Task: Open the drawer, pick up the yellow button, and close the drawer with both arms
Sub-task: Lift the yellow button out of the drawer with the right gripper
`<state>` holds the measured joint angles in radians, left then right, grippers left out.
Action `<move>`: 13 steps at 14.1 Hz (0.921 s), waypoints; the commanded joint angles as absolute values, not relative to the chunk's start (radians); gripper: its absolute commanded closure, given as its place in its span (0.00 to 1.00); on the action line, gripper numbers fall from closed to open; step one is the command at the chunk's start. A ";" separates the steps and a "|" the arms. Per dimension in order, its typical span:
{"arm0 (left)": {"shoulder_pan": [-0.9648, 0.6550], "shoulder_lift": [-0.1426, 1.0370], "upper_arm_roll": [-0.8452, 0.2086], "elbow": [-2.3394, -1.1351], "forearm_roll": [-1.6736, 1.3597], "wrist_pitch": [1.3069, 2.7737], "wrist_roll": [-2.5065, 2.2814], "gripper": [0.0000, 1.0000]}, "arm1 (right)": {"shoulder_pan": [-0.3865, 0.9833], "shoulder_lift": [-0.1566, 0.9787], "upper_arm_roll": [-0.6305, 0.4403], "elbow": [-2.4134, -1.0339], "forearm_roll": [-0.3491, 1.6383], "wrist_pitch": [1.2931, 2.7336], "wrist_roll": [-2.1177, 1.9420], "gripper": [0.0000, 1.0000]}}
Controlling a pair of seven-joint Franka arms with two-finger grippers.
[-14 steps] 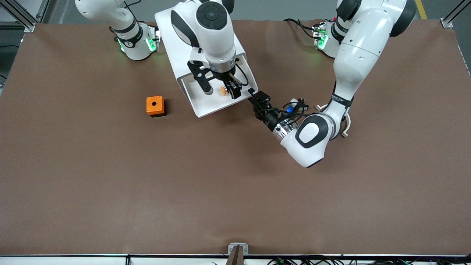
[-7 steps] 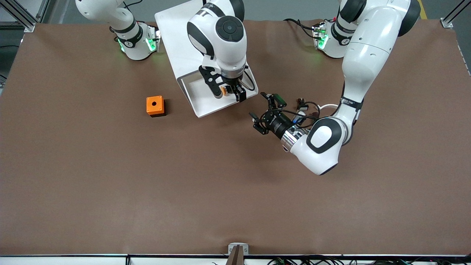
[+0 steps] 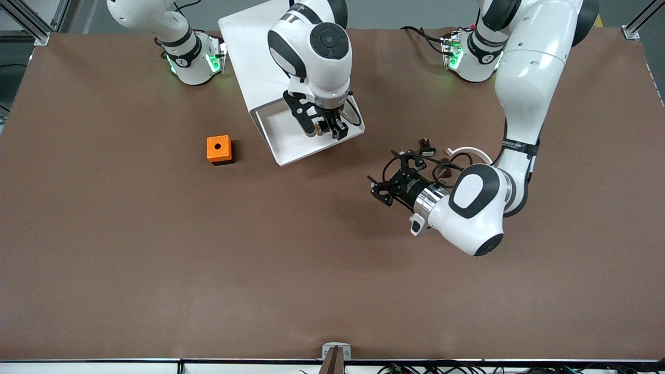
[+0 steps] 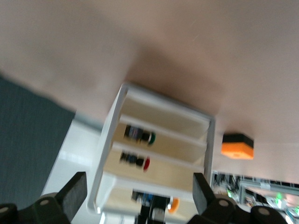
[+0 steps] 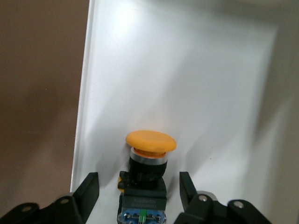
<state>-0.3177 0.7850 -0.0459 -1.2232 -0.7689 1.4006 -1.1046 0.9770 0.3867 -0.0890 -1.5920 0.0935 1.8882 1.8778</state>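
The top drawer (image 3: 291,155) stands pulled out of the white cabinet (image 3: 244,47). My right gripper (image 3: 324,128) is down inside it, open. In the right wrist view the button (image 5: 150,141), with its orange cap, black body and bluish end, lies on the drawer floor (image 5: 187,70) between my right gripper's (image 5: 138,196) spread fingers, apart from both. My left gripper (image 3: 378,189) is open and empty over bare table, nearer the front camera than the drawer. The left wrist view shows its open fingers (image 4: 72,193), the drawer (image 4: 117,205) and the button (image 4: 173,205).
An orange cube with a hole (image 3: 218,149) sits on the table beside the drawer, toward the right arm's end. A small black part (image 3: 427,150) and a white ring (image 3: 467,152) lie by the left arm. Lower drawers hold small parts (image 4: 139,135).
My left gripper has drawn back from the drawer's corner, out over the table toward the front camera. My right gripper has shifted slightly in the drawer and now straddles the button.
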 commanded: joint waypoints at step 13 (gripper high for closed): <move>-0.523 0.644 -0.035 -1.253 -0.095 1.881 -1.063 0.01 | 0.634 0.344 -0.112 -1.420 0.097 1.669 1.130 1.00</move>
